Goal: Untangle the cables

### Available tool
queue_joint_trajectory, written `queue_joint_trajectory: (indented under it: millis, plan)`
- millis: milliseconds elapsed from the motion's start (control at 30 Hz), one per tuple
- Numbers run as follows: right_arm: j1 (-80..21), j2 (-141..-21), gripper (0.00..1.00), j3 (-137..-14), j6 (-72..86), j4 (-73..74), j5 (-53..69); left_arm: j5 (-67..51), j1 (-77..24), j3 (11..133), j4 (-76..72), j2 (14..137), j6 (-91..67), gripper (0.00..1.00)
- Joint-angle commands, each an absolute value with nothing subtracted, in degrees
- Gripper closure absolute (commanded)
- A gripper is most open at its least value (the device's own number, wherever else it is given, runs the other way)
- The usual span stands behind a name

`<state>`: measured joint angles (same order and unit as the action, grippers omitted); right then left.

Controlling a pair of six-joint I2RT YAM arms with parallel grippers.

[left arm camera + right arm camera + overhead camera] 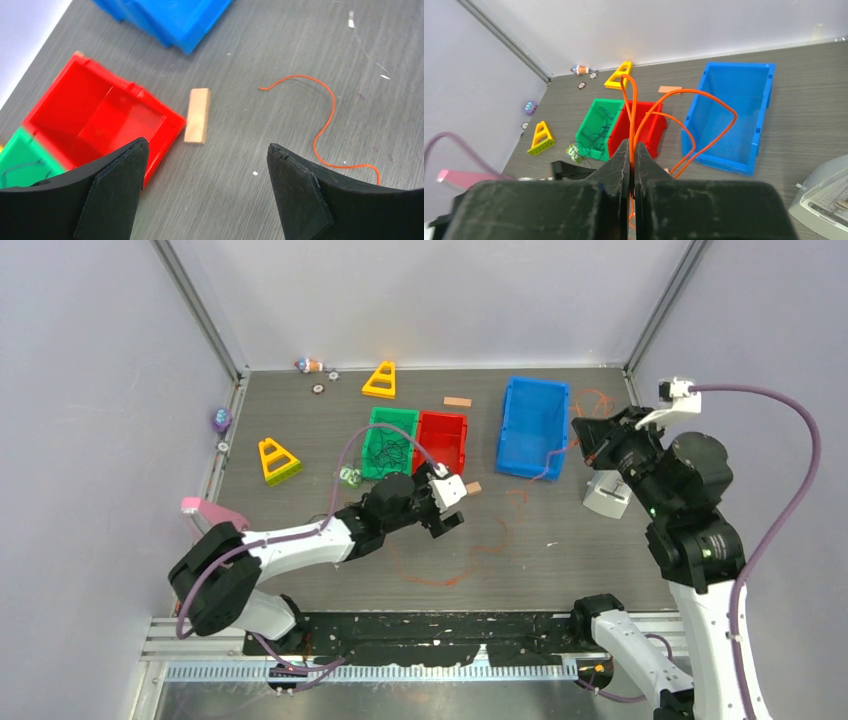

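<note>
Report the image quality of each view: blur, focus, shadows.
Top external: evenly lit, sharp, only soft shadows. Left wrist: slight motion smear on the red plastic bin and small wooden block; the open black jaws are underexposed. Right wrist: the shut jaws near the lens look soft; the thin orange wire and blue plastic bin are crisp.

Thin orange wire strand [325,125]: near end hidden behind left gripper [207,147]. Green plastic bin [20,155]: cut off at picture edge.
</note>
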<state>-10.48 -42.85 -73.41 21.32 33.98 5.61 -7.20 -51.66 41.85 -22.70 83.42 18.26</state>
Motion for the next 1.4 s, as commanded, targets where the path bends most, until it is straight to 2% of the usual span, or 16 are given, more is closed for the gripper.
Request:
queue_joint_trajectory:
  millis: [0, 433, 533, 733, 1000, 1033, 1067, 1100, 1133, 1200, 1367]
  plan:
    - [-10.46, -47.07, 0.95, -71.36, 20.67, 27.11, 0.57, 4.04, -51.77, 40.07, -20.07, 76.44, 12.23, 0.10]
    - [-16.57, -66.66, 0.94, -74.57, 7.61, 17.17, -29.98, 27.37, -51.77, 31.23, -19.37, 65.33, 3.63, 0.05]
    - [-16.66, -70.73, 0.95, -74.62, 5.96, 13.94, -32.19, 31.93, -51.76, 31.26, -19.24, 65.65, 1.78, 0.01]
    - [-16.79, -78.61, 0.95, -75.65, 4.23, 9.68, -33.26, 35.69, -51.77, 31.96, -17.87, 65.97, 0.35, 0.01]
    - [-17.66, -89.88, 0.94, -75.60, 9.30, 10.83, -25.30, 37.34, -51.77, 30.63, -19.04, 64.63, 0.35, 0.00]
    - [-17.66, -92.12, 0.90, -76.56, 9.88, 12.29, -24.56, 37.28, -51.77, 30.73, -18.93, 64.67, 0.35, 0.00]
    - [-17.67, -93.13, 0.64, -77.08, 10.82, 13.09, -22.60, 37.27, -51.77, 30.80, -18.86, 64.75, 0.35, 0.00]
    - [-17.67, -94.65, 0.47, -78.00, 11.12, 14.37, -21.58, 37.19, -51.77, 30.89, -18.69, 64.89, 0.30, 0.01]
    - [-17.67, -95.01, 0.25, -78.29, 11.55, 15.30, -19.74, 37.10, -51.77, 31.05, -18.37, 65.13, 0.32, 0.01]
    - [-17.67, -94.50, 0.17, -78.27, 12.28, 15.68, -18.48, 37.08, -51.77, 31.61, -17.56, 65.57, 0.35, 0.01]
    - [-17.67, -89.08, 0.15, -75.97, 12.40, 17.52, -17.22, 37.61, -51.77, 32.08, -16.61, 65.80, 0.34, 0.00]
